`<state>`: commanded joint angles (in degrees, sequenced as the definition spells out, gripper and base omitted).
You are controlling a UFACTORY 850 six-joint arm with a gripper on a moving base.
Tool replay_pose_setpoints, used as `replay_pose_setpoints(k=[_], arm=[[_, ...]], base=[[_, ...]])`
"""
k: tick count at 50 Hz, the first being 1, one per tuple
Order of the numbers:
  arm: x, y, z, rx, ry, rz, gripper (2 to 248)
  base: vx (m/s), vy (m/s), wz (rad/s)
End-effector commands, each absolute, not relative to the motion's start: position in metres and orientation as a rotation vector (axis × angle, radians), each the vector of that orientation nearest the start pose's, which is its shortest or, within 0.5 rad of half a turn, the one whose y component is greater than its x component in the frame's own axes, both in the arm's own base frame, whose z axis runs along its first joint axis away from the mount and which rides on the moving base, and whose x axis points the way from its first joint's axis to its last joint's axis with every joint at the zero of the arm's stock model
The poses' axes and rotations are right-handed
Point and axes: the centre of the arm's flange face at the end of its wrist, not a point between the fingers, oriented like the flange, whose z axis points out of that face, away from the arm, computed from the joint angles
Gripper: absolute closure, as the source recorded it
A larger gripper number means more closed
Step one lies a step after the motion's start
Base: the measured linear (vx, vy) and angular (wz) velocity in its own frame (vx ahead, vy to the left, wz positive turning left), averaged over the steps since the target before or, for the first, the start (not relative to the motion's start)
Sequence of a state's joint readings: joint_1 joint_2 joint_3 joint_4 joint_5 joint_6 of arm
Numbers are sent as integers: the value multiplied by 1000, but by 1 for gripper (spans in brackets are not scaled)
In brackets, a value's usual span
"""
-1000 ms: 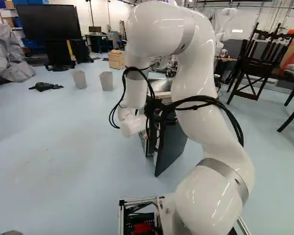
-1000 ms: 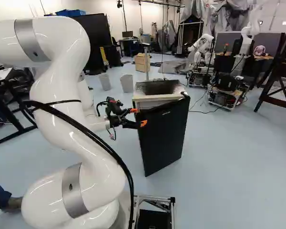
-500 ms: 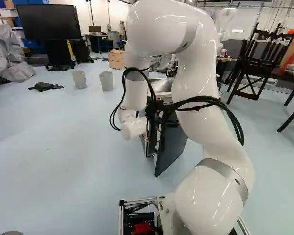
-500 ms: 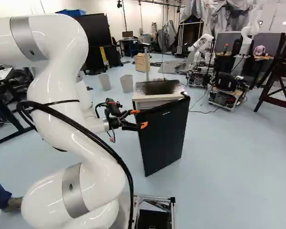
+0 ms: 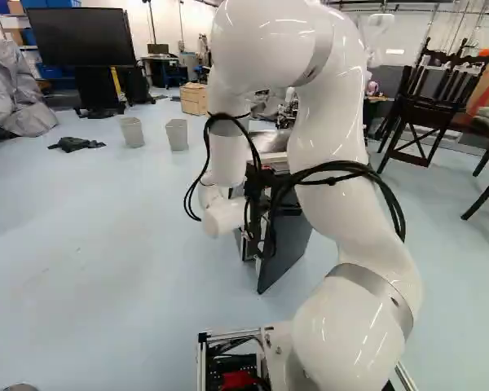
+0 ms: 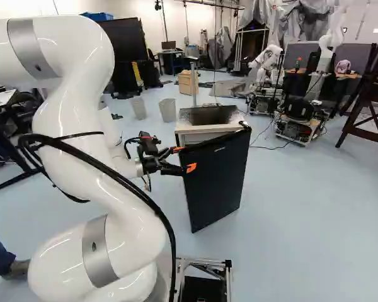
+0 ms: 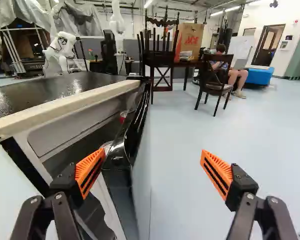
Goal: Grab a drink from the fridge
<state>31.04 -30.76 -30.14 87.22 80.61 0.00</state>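
My arm (image 6: 91, 151): glossy white shell, smooth, looks like plastic or painted metal. Joint band (image 6: 96, 251) is satin grey metal. Cables (image 6: 123, 184): smooth black plastic. My gripper (image 6: 184, 159) is mostly matt black, pads (image 7: 216, 174) ribbed, rubbery orange. Fridge top (image 6: 208, 116): black, shiny, mottled. Its front rim (image 7: 55, 109) reads matt, cream. Door (image 6: 215, 182): smooth black face, edge high gloss. Floor (image 6: 302, 214): smooth, faint sheen. Far left, wrinkled grey cloth or sheeting (image 5: 15, 94). Far right, dark wood chairs (image 5: 430, 98).
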Motion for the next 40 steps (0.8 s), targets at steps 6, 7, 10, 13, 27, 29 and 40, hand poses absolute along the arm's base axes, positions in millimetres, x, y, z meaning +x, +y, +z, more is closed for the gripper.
replay_pose_setpoints(k=[6,7,10,13,27,29,40], arm=[[340,102,257,1776,-939,1496,3],[339,101,257,1775,-939,1494,3],[337,100,257,1771,-939,1489,3],[334,99,257,1768,-939,1484,3],[323,91,257,1753,-941,1456,3],[321,90,257,1750,-941,1452,3],[312,82,257,1735,-944,1427,3]], base=[[0,0,0],[0,0,0],[0,0,0],[0,0,0],[0,0,0],[0,0,0],[0,0,0]])
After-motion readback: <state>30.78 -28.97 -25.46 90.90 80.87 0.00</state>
